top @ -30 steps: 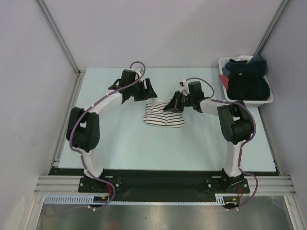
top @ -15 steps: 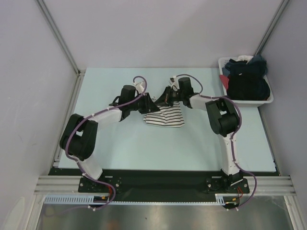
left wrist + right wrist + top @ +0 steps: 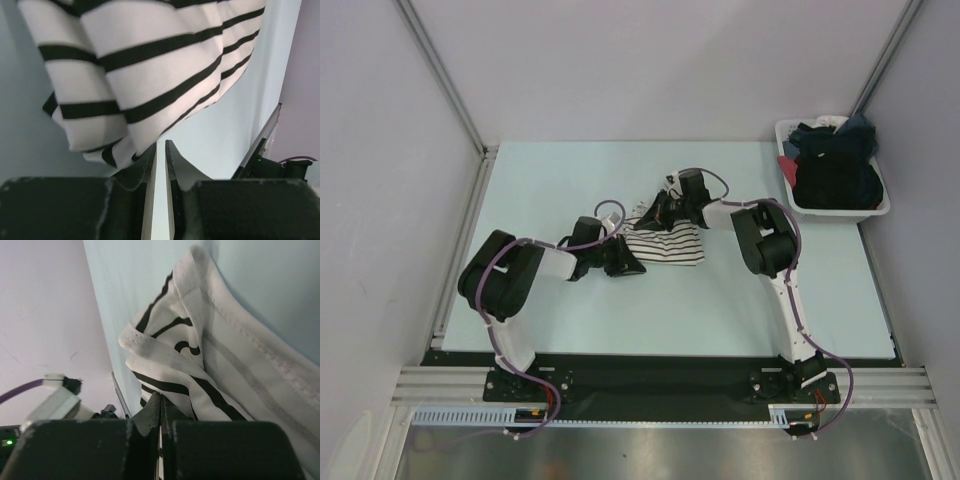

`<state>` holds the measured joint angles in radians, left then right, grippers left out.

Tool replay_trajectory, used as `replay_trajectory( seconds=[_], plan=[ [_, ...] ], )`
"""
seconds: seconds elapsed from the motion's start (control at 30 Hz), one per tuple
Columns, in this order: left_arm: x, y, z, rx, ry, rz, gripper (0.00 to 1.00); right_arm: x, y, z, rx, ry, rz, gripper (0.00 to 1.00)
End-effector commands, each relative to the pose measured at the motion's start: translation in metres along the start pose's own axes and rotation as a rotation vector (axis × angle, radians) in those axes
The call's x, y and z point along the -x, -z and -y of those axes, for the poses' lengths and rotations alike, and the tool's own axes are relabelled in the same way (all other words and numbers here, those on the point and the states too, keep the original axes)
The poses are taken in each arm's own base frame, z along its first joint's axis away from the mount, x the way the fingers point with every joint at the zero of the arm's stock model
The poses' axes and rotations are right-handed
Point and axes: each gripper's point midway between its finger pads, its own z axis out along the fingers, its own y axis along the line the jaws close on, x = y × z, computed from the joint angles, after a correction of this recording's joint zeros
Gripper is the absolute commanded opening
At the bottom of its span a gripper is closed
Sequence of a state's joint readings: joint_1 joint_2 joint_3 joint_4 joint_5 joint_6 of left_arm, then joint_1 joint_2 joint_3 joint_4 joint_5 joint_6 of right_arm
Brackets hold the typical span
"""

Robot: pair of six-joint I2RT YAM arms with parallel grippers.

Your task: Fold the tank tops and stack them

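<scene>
While my left pincer (image 3: 161, 145) is beside the near corner of the soft white, black-striped tank top (image 3: 150, 65), jaws almost together, my right pincer (image 3: 160, 399) is clamped on its crumpled, hemmed far edge; the rest sags onto the pale-blue table (image 3: 570, 180).

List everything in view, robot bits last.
striped tank top: one, white with black stripes, crumpled at table centre
bin: one, white, far right corner of the table
clothes pile: one heap, mostly black and navy with some red, in the bin; pieces cannot be counted
table: one, pale blue, under everything
left gripper: one, black, at the top's near left corner, jaws almost together; holding nothing
right gripper: one, black, at the top's far edge, jaws shut on the fabric
</scene>
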<state>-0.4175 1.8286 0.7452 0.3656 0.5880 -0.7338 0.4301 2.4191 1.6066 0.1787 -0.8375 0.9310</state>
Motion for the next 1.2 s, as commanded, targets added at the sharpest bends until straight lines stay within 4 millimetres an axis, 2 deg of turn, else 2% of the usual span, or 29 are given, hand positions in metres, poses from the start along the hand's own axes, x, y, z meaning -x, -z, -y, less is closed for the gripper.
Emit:
replay_trajectory(
  seconds=[0.0,0.1,0.23,0.4,0.43,0.5,0.53,0.6,0.63,0.67,0.7,0.73,0.8,0.83,0.9,0.97,1.0,1.07,1.13,1.17],
  plan=[
    [0.010,0.004,0.014,-0.051,0.018,0.046,0.17,0.013,0.003,-0.010,-0.040,0.026,0.033,0.00],
    [0.009,0.009,0.010,-0.005,0.045,0.049,0.12,0.014,0.003,-0.010,-0.029,0.006,0.040,0.00],
    [-0.002,0.002,-0.002,-0.018,0.093,0.019,0.10,0.011,0.002,-0.008,-0.027,0.004,0.036,0.00],
    [-0.002,0.010,0.009,-0.041,0.047,0.051,0.10,0.009,0.006,-0.015,0.000,0.026,0.028,0.02],
    [0.002,0.016,0.019,-0.052,0.022,0.067,0.11,0.009,0.008,-0.020,0.008,0.035,0.030,0.02],
    [0.004,0.022,0.024,-0.045,-0.002,0.074,0.12,0.011,0.014,-0.032,0.022,0.057,0.040,0.02],
    [0.010,0.028,0.036,-0.067,-0.032,0.094,0.12,0.011,0.016,-0.038,0.030,0.068,0.041,0.03],
    [0.015,0.035,0.047,-0.080,-0.062,0.103,0.13,0.011,0.021,-0.053,0.049,0.092,0.047,0.03],
    [0.026,0.041,0.062,-0.106,-0.093,0.129,0.13,0.011,0.022,-0.059,0.055,0.101,0.048,0.03],
    [0.029,0.044,0.066,-0.104,-0.112,0.130,0.13,0.013,0.024,-0.064,0.062,0.111,0.054,0.03],
    [0.033,0.046,0.072,-0.110,-0.129,0.138,0.13,0.014,0.025,-0.067,0.067,0.115,0.056,0.04],
    [0.047,0.049,0.085,-0.122,-0.157,0.166,0.14,0.015,0.025,-0.070,0.071,0.117,0.057,0.04],
    [0.056,0.050,0.090,-0.109,-0.182,0.170,0.14,0.016,0.023,-0.069,0.071,0.109,0.052,0.04],
    [0.070,0.047,0.093,-0.099,-0.194,0.191,0.14,0.017,0.022,-0.068,0.070,0.106,0.052,0.03],
    [0.080,0.041,0.087,-0.067,-0.198,0.191,0.13,0.020,0.018,-0.063,0.072,0.091,0.050,0.04],
    [0.087,0.028,0.075,-0.047,-0.185,0.173,0.12,0.021,0.014,-0.061,0.083,0.067,0.043,0.04],
    [0.086,0.019,0.061,-0.036,-0.161,0.153,0.11,0.021,0.009,-0.053,0.085,0.057,0.037,0.03],
    [0.084,0.011,0.052,-0.047,-0.140,0.140,0.09,0.021,0.003,-0.047,0.089,0.042,0.026,0.03],
    [0.066,0.000,0.028,-0.021,-0.102,0.098,0.08,0.021,-0.003,-0.034,0.073,0.022,0.019,0.03],
    [0.064,-0.002,0.030,-0.056,-0.100,0.103,0.07,0.021,-0.005,-0.031,0.069,0.022,0.019,0.03]
  ],
)
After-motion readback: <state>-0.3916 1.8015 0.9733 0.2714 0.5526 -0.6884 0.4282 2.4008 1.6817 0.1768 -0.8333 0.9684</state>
